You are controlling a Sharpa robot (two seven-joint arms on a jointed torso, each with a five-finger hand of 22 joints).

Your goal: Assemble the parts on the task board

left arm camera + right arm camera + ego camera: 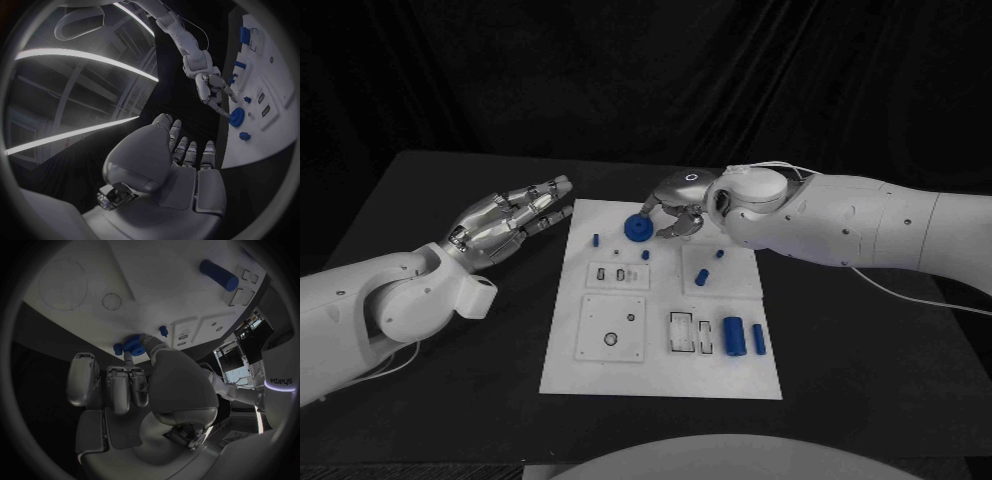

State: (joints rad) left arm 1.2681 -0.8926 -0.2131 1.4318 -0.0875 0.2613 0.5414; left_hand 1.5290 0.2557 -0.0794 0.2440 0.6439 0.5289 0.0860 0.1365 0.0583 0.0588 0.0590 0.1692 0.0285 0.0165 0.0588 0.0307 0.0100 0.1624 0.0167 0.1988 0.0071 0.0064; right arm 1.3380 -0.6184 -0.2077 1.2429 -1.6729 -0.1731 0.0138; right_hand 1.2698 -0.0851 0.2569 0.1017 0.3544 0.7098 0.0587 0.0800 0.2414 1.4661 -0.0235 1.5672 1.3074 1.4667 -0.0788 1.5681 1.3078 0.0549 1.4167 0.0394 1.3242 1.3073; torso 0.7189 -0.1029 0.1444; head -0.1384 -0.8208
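The white task board (661, 345) lies mid-table. My right hand (678, 203) reaches over its far edge and touches a blue round toothed part (638, 228) with a fingertip, low over the board. The left wrist view shows that part (237, 116) at the tips of the right hand (211, 89); in the right wrist view the part (133, 345) sits just past my right hand (169, 390). My left hand (516, 215) hovers open, fingers spread, left of the board's far corner; its palm (169, 170) holds nothing.
Other blue parts are spread on the board: a small peg (597, 240), a block (702, 276), a thick cylinder (733, 335) and a thin bar (759, 340). White inset plates (613, 327) with holes and slots sit at the board's left. Black table surrounds it.
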